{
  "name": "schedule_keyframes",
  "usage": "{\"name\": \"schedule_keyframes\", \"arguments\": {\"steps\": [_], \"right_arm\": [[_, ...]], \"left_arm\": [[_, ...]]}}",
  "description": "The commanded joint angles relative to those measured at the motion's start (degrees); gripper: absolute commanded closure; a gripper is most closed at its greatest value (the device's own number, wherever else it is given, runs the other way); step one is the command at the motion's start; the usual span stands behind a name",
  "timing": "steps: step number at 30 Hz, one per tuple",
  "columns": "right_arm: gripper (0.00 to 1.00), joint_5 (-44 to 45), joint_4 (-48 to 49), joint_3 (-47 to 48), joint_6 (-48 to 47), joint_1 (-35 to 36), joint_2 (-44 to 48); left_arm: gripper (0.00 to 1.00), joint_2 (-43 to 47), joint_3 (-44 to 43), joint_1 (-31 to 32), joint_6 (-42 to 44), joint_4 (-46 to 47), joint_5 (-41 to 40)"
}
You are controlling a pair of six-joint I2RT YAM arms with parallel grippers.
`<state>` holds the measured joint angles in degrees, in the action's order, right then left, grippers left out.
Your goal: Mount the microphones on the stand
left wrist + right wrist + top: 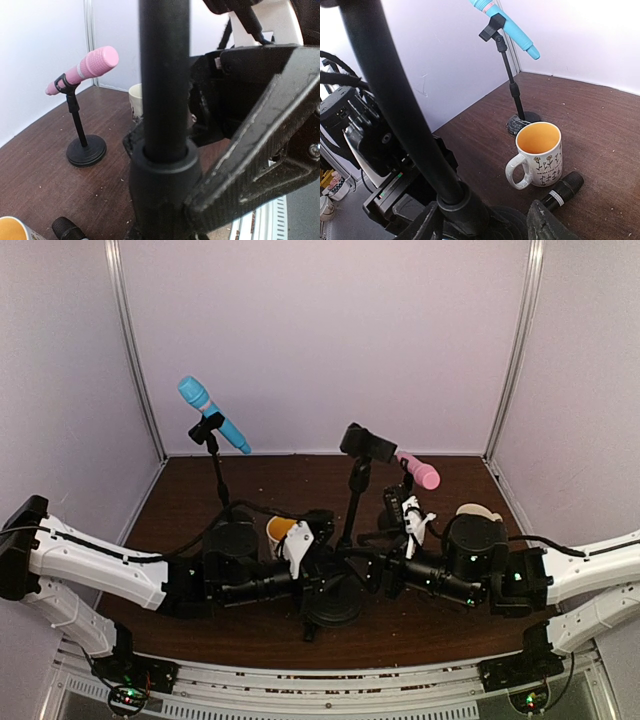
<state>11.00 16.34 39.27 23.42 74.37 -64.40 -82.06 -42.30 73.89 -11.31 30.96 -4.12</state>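
The light blue microphone (212, 414) (507, 25) sits clipped in the back-left stand. At the right, the pink microphone (420, 471) (85, 67) is clipped in its own small stand (86, 149). The black microphone (563, 192) (67, 230) lies flat on the table beside the orange-lined mug. The middle stand (352, 502) has an empty clip at its top. My left gripper (318, 552) (170, 200) is shut on that stand's lower collar. From the other side, my right gripper (376, 575) (485, 224) stands open, its fingers (547, 225) straddling the same collar.
A white mug with an orange inside (538, 154) (281, 528) stands just beyond the black microphone. A second pale mug (136, 102) (478, 512) stands near the right arm. Pale walls close the table on three sides. A cable runs from the blue microphone's stand base (522, 121).
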Motion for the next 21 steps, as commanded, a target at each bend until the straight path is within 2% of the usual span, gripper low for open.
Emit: {"name": "schedule_keyframes", "arguments": {"steps": [1, 5, 9, 13, 14, 15, 17, 18, 21], "right_arm": [[0.43, 2.0, 0.7, 0.7, -0.5, 0.1, -0.4], [0.52, -1.7, 1.6, 1.7, -2.8, 0.0, -1.6], [0.78, -3.8, 1.8, 2.5, -2.8, 0.0, -3.2], [1.0, -2.9, 2.2, 1.7, -2.7, -0.1, -2.3], [1.0, -2.4, 2.1, 1.4, -2.7, 0.0, -1.6], [1.0, -1.7, 1.8, 1.3, -3.0, -0.1, -0.6], [1.0, -1.3, 1.2, 1.3, -4.3, -0.2, 1.0], [1.0, -0.8, 0.6, 1.5, -4.9, -0.2, 1.7], [1.0, -0.3, -0.4, 2.5, -6.3, -0.2, 3.4]], "left_arm": [[1.0, 2.5, -0.1, 0.3, 0.0, 5.6, 1.4], [1.0, 1.7, -1.4, 0.4, 0.6, 4.3, 7.0], [1.0, 1.3, -2.2, 0.9, 1.2, 3.9, 8.0], [1.0, 1.4, -1.7, 1.0, 1.1, 4.4, 6.9], [1.0, 1.4, -1.4, 1.0, 0.9, 4.7, 5.9], [0.96, 1.4, -0.9, 1.0, 0.5, 5.1, 4.7], [0.69, 1.1, 0.0, 1.0, -0.1, 5.0, 0.9], [0.61, 0.6, 0.5, 0.9, -0.1, 5.1, -1.0], [0.51, -1.8, 0.6, 1.0, 0.2, 4.9, -1.8]]}}
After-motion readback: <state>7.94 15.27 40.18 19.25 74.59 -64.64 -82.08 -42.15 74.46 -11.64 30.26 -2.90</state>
